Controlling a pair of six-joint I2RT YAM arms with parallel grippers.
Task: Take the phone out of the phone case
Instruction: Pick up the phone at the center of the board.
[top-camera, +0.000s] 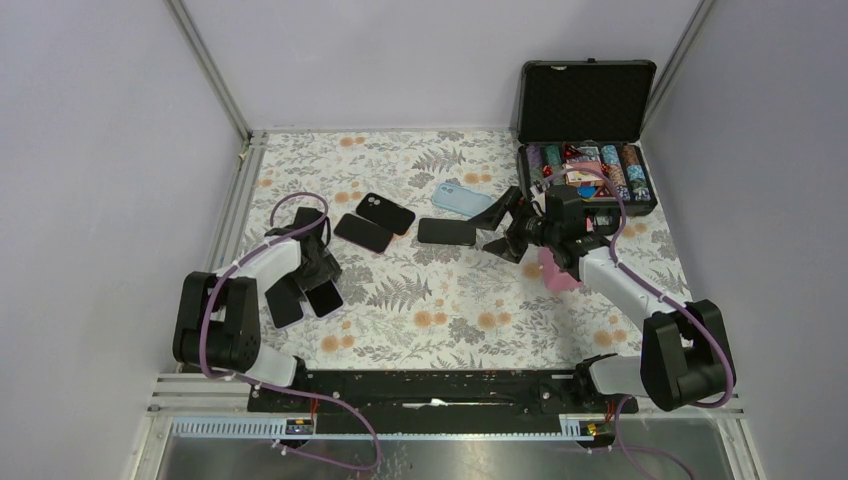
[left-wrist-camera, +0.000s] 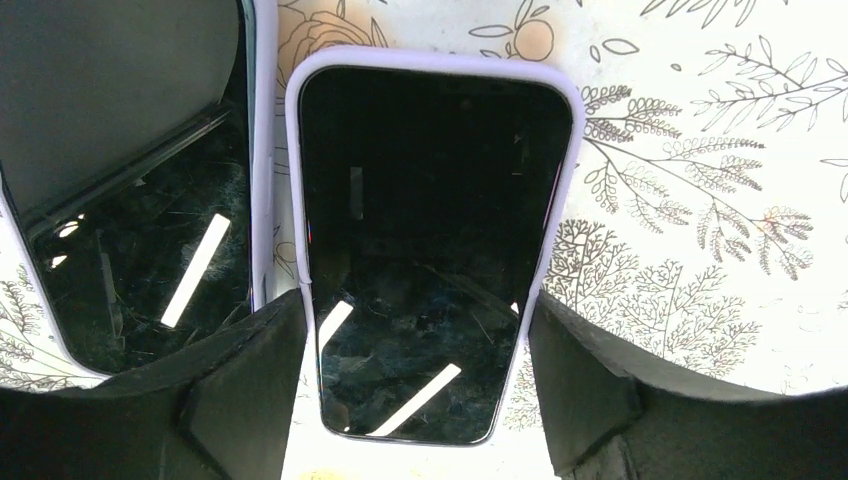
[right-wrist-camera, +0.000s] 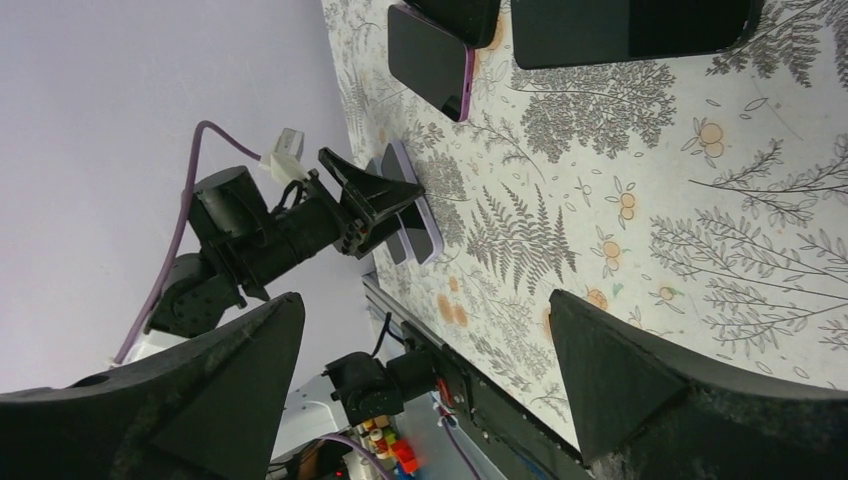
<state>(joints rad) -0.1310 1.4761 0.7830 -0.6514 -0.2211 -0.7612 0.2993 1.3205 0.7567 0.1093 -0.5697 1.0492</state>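
Grey walls and a bare metal frame box in a table (top-camera: 450, 310) spread with a fern-and-flower cloth. An open chip case (top-camera: 585, 130) stands at the far right corner. Several dark phones lie scattered across the middle.

The right gripper (top-camera: 500, 232) hangs idle over the centre with its jaws spread wide and nothing in them. The left gripper (top-camera: 320, 268) is down low on the left side of the table, astride the phone (left-wrist-camera: 430, 250). One finger sits on each long edge of its lilac case (left-wrist-camera: 290, 150). The pads are already pressing, not only flanking it.

To my eye the step in hand is getting hold of this cased phone. The squeeze should probably land on the case's rim and not on the glass. The fingers should also stay off the neighbouring phone (left-wrist-camera: 130, 220), which lies just beside it. Peeling will likely need the other arm to bend a corner back.

The phone lies screen up, glossy black and streaked with reflections. It sits snug inside a thin, soft-looking lilac lip.
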